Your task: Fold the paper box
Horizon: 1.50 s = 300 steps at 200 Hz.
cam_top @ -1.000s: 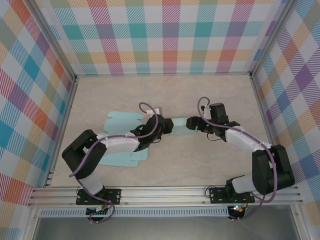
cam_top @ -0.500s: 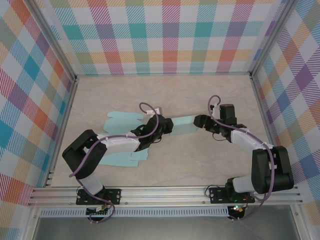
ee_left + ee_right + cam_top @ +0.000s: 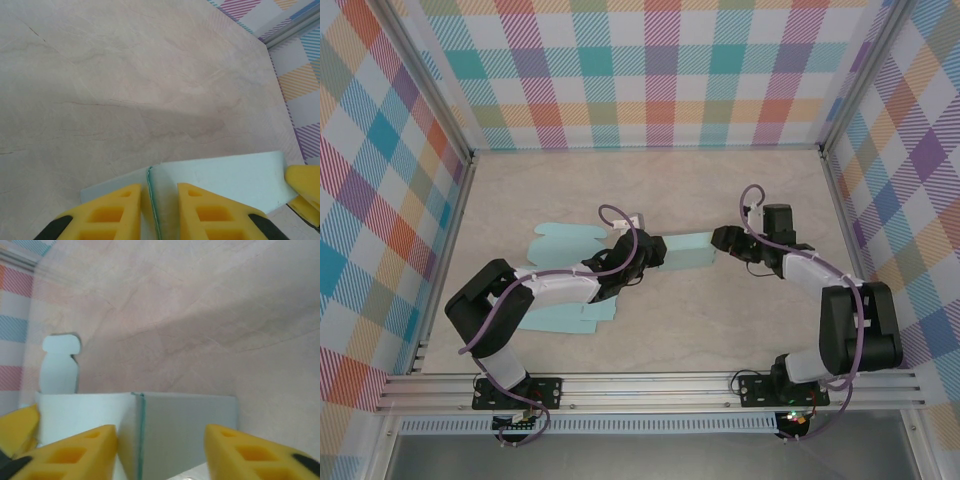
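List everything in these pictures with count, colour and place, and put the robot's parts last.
paper boxes: several, pale teal, flat ones on the table left of centre, one partly folded and raised between the grippers at the centre
table: one, beige marbled, under everything
walls: three, multicolour checks, left, back and right of the table
rails: several, silver, along the near edge and up the corners
cables: two, purple, one along each arm
left arm: one, white and black, reaching to the raised box's left end
right arm: one, white and black, reaching to the box's right end
left gripper: one, yellow fingers, shut on a raised crease of the paper box
right gripper: one, yellow fingers, either side of the box's end; grip unclear
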### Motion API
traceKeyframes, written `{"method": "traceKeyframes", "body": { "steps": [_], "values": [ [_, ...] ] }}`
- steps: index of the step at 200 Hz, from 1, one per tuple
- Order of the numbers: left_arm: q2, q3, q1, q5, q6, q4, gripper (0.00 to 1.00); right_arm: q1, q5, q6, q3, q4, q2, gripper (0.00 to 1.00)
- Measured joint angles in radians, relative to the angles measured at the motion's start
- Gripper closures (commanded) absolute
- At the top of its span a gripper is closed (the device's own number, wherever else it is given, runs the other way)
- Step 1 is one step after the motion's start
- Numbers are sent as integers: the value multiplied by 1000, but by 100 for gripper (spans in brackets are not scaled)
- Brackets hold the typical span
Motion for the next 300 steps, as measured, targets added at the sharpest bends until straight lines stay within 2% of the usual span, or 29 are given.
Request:
{"method": "traceKeyframes", "body": {
  "steps": [10,19,54,71,93,121,150,153,155,158,182,209,238,265,300],
  "values": [
    [0,0,0,0,0,0,78,-2,-18,7,0,21,5,80],
    [0,0,0,-1,0,0,78,-3,-32,12,-1,44,11,82],
    [-2,-6,0,-3,2,7,76,-19,-69,34,-14,108,34,74],
    [-8,-8,0,-1,22,3,70,-19,-75,37,-16,113,35,71],
    [-23,-6,0,-2,69,-31,57,-19,-76,37,-16,105,35,67],
    [-53,19,0,-10,146,-147,35,-21,-75,29,-15,81,37,49],
    [-71,74,0,-29,237,-269,18,-20,-72,17,5,32,47,31],
    [-73,81,0,-30,253,-278,16,-21,-69,23,6,25,48,19],
    [-74,87,0,-30,257,-283,15,-20,-69,18,9,19,48,6],
    [-76,95,0,-32,266,-290,13,-20,-69,16,12,13,47,0],
    [-101,142,1,-40,363,-314,0,-20,-55,6,43,-44,37,0],
    [-117,175,1,-7,533,-313,0,-20,0,-13,82,-135,-36,0],
    [-103,227,3,95,770,-366,2,-20,102,-32,92,-235,-194,0],
    [-26,340,3,177,959,-449,8,-20,177,-40,91,-311,-353,0],
    [96,465,3,230,1131,-558,12,-21,270,-56,88,-417,-518,0]
  ]
}}
